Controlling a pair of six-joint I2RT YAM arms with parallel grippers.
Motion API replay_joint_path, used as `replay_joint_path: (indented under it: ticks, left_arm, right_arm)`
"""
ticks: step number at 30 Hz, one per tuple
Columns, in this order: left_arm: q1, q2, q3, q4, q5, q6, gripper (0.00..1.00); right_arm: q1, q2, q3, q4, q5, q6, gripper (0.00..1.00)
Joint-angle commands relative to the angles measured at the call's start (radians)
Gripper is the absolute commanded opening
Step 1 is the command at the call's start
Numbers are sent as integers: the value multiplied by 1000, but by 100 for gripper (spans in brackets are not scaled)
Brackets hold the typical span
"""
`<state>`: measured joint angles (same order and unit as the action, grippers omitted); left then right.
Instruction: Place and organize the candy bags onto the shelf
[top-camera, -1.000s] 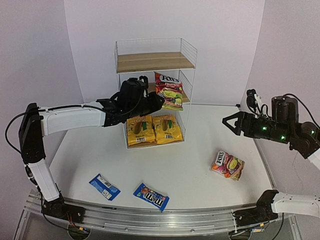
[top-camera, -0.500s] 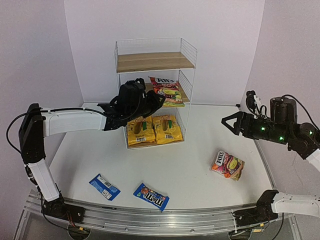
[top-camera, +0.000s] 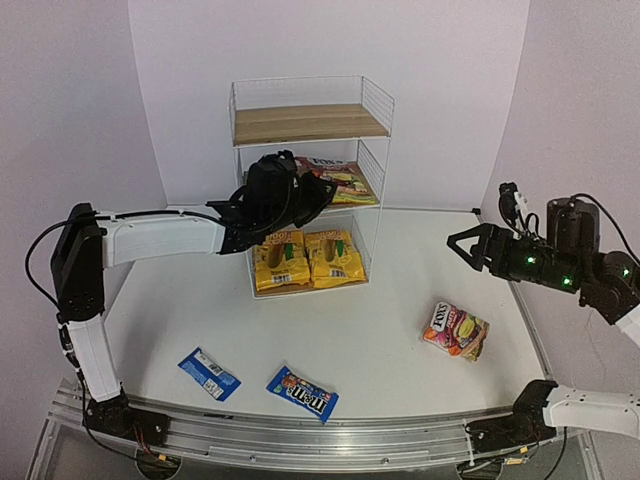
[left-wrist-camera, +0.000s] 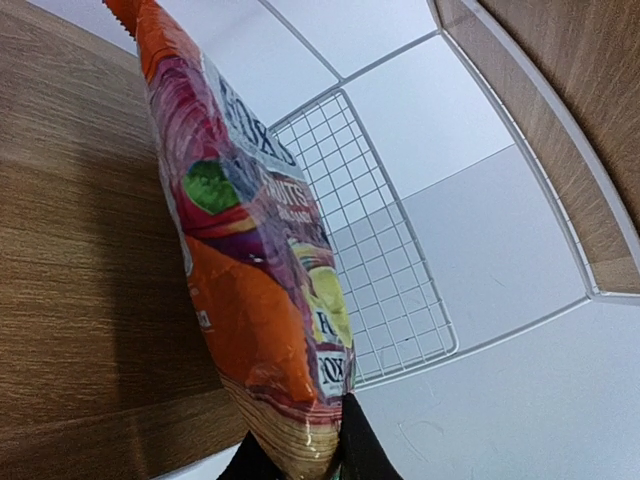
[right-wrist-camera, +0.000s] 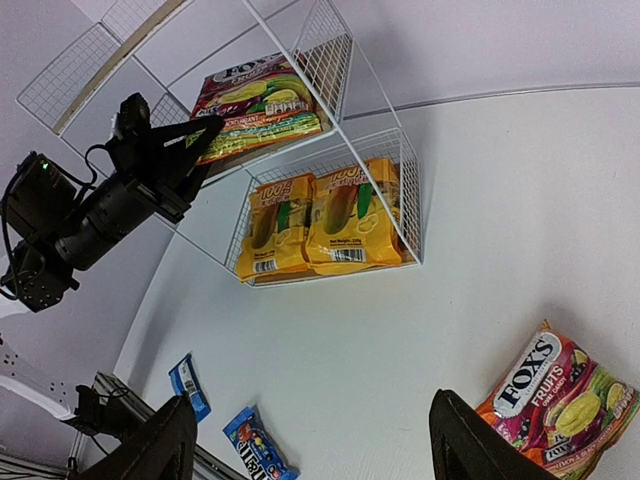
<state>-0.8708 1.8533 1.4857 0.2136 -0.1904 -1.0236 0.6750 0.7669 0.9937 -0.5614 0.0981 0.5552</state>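
Observation:
The shelf (top-camera: 305, 122) stands at the back middle of the table. Two yellow-orange bags (top-camera: 281, 260) (top-camera: 335, 256) lie side by side on its bottom board. My left gripper (top-camera: 318, 195) reaches into the middle level and is shut on the near edge of a red-pink bag (top-camera: 340, 180), which lies almost flat on the middle board. The left wrist view shows that bag (left-wrist-camera: 250, 280) pinched between the fingers (left-wrist-camera: 365, 455) over the wood board (left-wrist-camera: 70, 250). The second red-pink bag (top-camera: 455, 330) lies on the table at the right. Two blue packets (top-camera: 209, 373) (top-camera: 302, 391) lie at the front left. My right gripper (top-camera: 470, 245) is open and empty, held above the table's right side.
The shelf's top board is bare. Wire mesh walls (left-wrist-camera: 370, 230) close the shelf's sides. In the right wrist view, the table bag (right-wrist-camera: 555, 400) lies right of my gripper (right-wrist-camera: 310, 455) and the blue packets (right-wrist-camera: 188, 385) (right-wrist-camera: 255, 445) lie near the front rail.

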Motion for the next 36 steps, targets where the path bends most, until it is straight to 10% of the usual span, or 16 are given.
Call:
replay_joint_path:
  ticks: [1,21,25,36]
  left_arm:
    - [6,18,79,0,-33,2,18]
    - [6,19,214,-359,-38,26,71]
    - [6,5,211,-389,-15,28,98]
    - [-7,-84,143,-448,21,38,99]
  right_arm:
    - [5,-15,-10,37,18,8,76]
    - [5,-37,-26,37,23,19,76]
    - [5,-32,-24,37,24,23,76]
    - [5,-12,-48,4,70,100,77]
